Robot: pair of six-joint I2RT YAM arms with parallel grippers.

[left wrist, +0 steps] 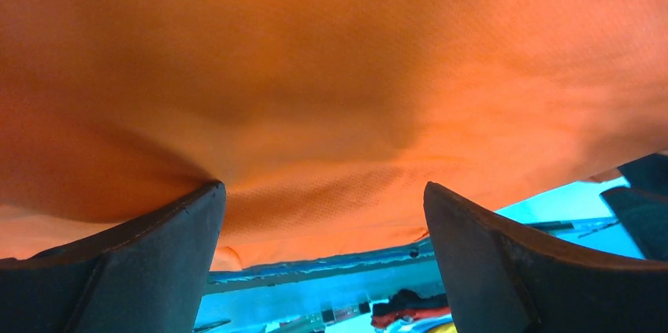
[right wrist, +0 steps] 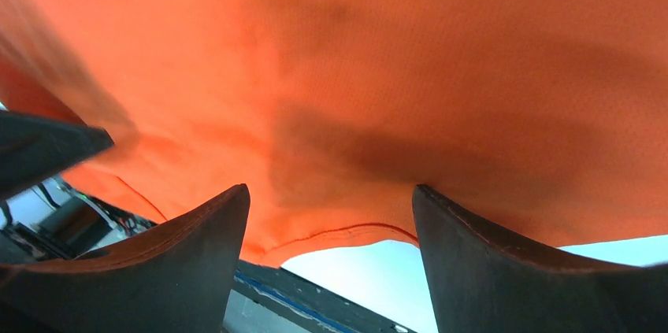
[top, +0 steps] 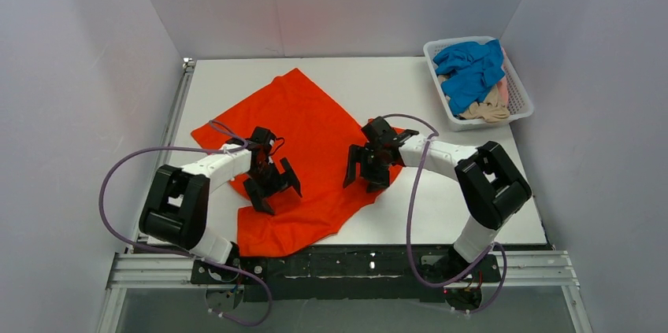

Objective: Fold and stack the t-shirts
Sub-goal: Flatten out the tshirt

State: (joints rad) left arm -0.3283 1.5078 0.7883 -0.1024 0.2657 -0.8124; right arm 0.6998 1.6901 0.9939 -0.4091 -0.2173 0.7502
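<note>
An orange-red t-shirt lies spread, slightly rumpled, across the middle of the white table. My left gripper stands open over its near left part, jaws wide, tips down at the cloth with the near hem just beyond them. My right gripper stands open over the shirt's right side; the cloth fills that wrist view and a stitched hem runs between the fingertips. Neither gripper pinches any cloth. A blue t-shirt and a pale beige-pink one lie bunched in the basket.
A white mesh basket stands at the back right corner of the table. Grey walls close in the left, back and right sides. A metal rail runs along the near edge by the arm bases.
</note>
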